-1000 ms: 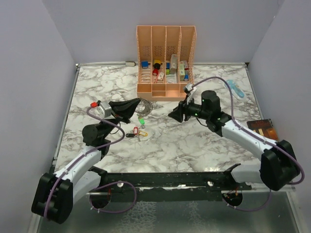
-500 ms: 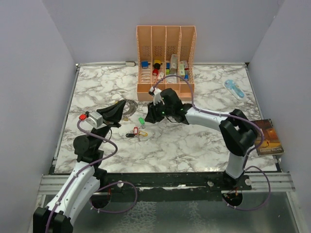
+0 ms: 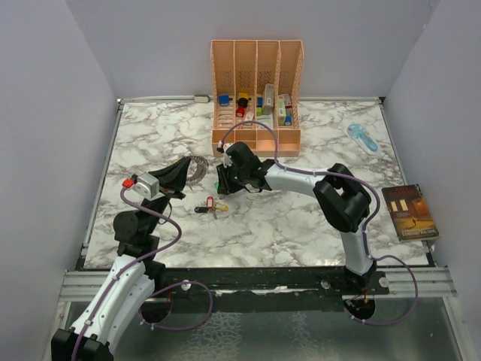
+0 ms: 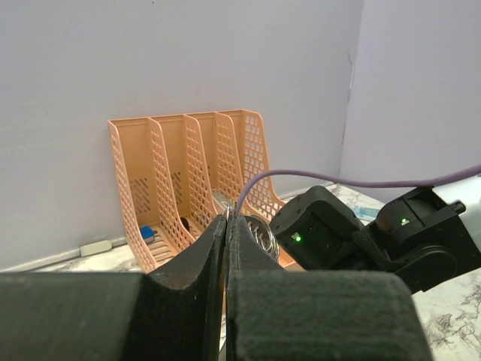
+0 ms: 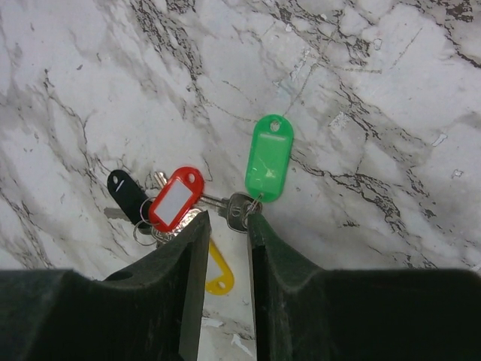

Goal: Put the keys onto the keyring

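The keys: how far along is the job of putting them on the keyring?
Nothing is threaded yet. The left hand is shut on the keyring. The right hand hovers slightly open over the green-tagged key; the keys lie on the table. Grasping and threading remain.

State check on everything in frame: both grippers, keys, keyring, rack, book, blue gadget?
left gripper: shut on the keyring, raised.
keyring: pinched at the left fingertips, no keys seen on it.
right gripper: open, tips over the green-tagged key.
keys: loose, flat on the table.
rack: upright, small items in its slots.
book: closed, flat.
blue gadget: lying flat.
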`<state>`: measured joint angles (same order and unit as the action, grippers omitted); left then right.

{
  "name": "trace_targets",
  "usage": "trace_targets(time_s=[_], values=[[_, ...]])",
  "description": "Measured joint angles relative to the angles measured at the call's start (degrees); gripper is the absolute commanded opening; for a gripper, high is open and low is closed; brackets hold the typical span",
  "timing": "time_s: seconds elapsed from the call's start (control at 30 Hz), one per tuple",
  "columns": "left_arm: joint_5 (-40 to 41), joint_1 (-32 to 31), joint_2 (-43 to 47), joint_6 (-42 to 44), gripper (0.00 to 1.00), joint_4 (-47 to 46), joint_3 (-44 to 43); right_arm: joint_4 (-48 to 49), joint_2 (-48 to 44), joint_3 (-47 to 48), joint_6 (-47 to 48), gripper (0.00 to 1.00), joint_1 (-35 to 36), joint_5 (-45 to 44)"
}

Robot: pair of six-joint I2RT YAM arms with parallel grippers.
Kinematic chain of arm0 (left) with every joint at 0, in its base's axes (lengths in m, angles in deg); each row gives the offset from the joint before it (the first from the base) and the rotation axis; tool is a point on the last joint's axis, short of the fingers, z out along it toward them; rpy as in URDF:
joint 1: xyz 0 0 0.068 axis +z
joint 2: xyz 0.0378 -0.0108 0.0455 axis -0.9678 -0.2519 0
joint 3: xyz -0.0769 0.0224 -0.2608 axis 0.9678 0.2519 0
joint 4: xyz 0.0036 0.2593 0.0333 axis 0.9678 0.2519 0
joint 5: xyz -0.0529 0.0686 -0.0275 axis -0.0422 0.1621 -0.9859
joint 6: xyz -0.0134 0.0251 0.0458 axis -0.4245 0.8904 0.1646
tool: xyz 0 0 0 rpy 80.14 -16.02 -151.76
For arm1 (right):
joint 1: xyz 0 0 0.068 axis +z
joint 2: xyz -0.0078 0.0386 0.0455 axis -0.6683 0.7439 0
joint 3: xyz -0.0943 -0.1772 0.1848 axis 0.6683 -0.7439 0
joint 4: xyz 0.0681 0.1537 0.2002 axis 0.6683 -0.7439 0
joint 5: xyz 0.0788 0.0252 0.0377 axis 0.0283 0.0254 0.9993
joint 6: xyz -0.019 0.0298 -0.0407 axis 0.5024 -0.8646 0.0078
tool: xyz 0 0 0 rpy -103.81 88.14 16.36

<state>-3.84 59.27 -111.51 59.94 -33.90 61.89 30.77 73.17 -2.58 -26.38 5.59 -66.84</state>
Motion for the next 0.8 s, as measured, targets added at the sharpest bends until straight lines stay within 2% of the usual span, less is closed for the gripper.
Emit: trace_targets(time_s=[0.43,0.53,0.6,0.8], values=[[0.74,0.07,0.31,0.0,0.0,0.28,0.52,-2.82,2.27,0.87,-1.4,0.21,0.44,-1.88],[0.76,0.07,0.35,-0.02,0.0,0.28,0.52,-3.04,2.73,1.42,-1.46,0.13,0.48,-1.92],[0.76,0.11,0.37,-0.02,0.0,0.26,0.52,-3.08,2.86,1.81,-1.49,0.03,0.48,-1.99],[0.76,0.33,0.22,-0.13,0.0,0.2,0.66,-3.06,2.84,1.84,-1.27,0.01,0.52,-3.82]])
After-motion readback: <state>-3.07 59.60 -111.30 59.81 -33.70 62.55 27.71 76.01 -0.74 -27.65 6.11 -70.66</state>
